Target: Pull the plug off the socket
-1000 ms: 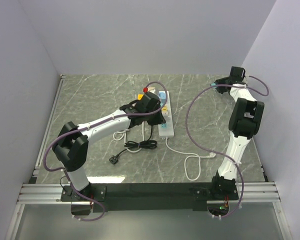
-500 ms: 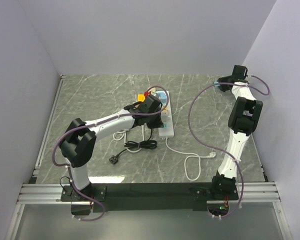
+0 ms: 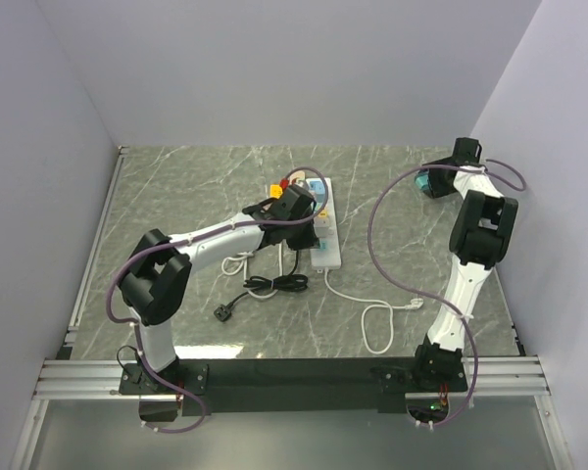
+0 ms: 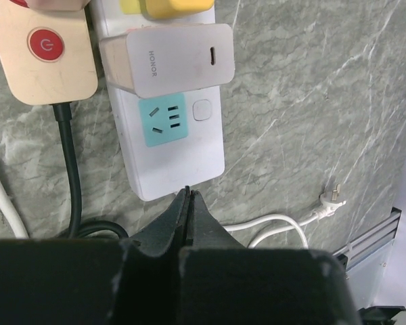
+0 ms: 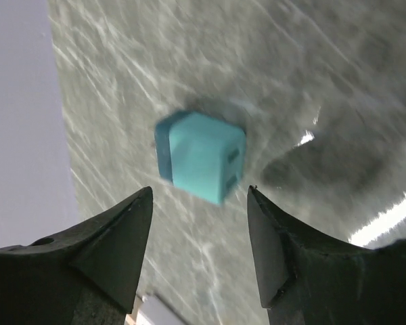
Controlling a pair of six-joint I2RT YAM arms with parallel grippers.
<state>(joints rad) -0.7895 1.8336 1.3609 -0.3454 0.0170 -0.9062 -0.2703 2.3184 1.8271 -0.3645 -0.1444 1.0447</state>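
Teal plug (image 5: pixel 201 156) lies loose on the surface (image 5: pixel 155 61) just beyond the right pincer (image 5: pixel 199 189), fingers spread wide — ease them around it, brushing neither side, then close; left pincer (image 4: pixel 189 193), closed and empty, points at the power strip (image 4: pixel 179 159).

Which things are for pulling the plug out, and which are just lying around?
For the job: white power strip, HONOR charger and yellow plug in it, teal cube plug below the open right tool, shut left tool.
Lying about: black cord, loose white cable plug, beige strip with red button.
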